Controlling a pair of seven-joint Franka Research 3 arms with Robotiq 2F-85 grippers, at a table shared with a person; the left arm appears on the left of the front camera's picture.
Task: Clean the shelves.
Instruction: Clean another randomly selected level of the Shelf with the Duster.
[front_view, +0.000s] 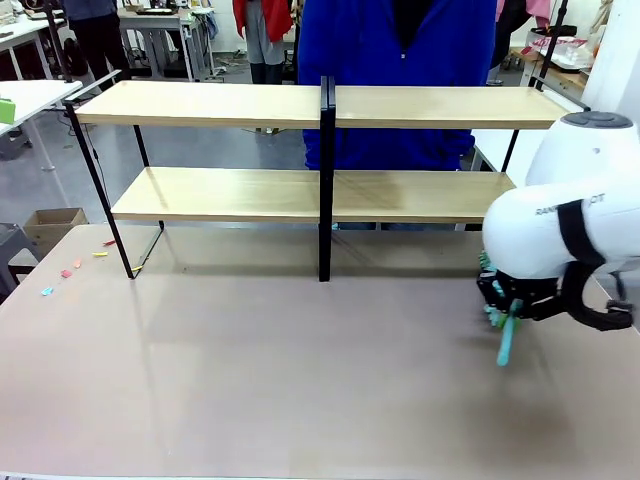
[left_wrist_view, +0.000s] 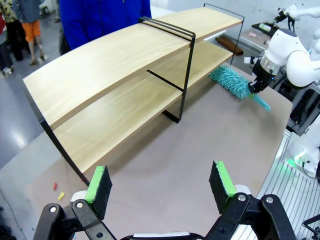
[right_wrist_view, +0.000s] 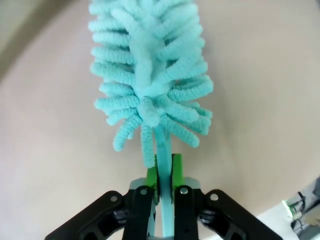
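Right, front view: the shelves (front_view: 210, 105) span the upper frame on the desk (front_view: 250, 380); lower right, the right jaws hang low with a teal duster (front_view: 506, 342). Left wrist view: left jaws wide apart at bottom. Right wrist view: right jaws clamped on the duster's handle.

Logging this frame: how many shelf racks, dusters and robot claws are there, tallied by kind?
Rack of shelves: 1
Teal duster: 1
Claws: 2 (left claw open; right claw shut on the duster's handle)
Total: 4
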